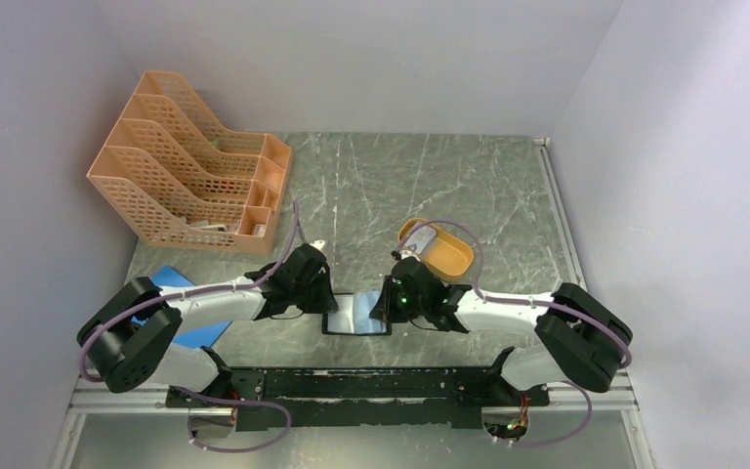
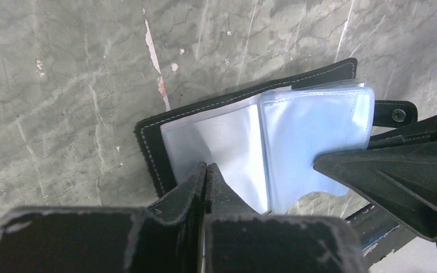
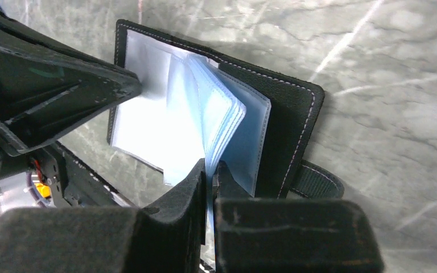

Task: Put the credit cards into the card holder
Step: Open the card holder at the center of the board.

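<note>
Far left, rear of the counter (image 1: 400, 186): orange mesh file organiser (image 1: 190, 191). A blue sheet (image 1: 171, 277) lies partly under the left arm.

Left gripper (image 2: 206, 168): jaws pressed together, tips on the left-hand clear pocket (image 2: 216, 142). I cannot tell whether a sheet is pinched.

Card holder (image 1: 356, 318): lying open and flat at the near centre of the counter, between the two grippers.

Right gripper (image 3: 209, 165): jaws closed to a sliver, pinching the near edge of the fanned clear sleeves (image 3: 227, 119).

Orange oval tray (image 1: 449, 256) sits just behind the right gripper.
</note>
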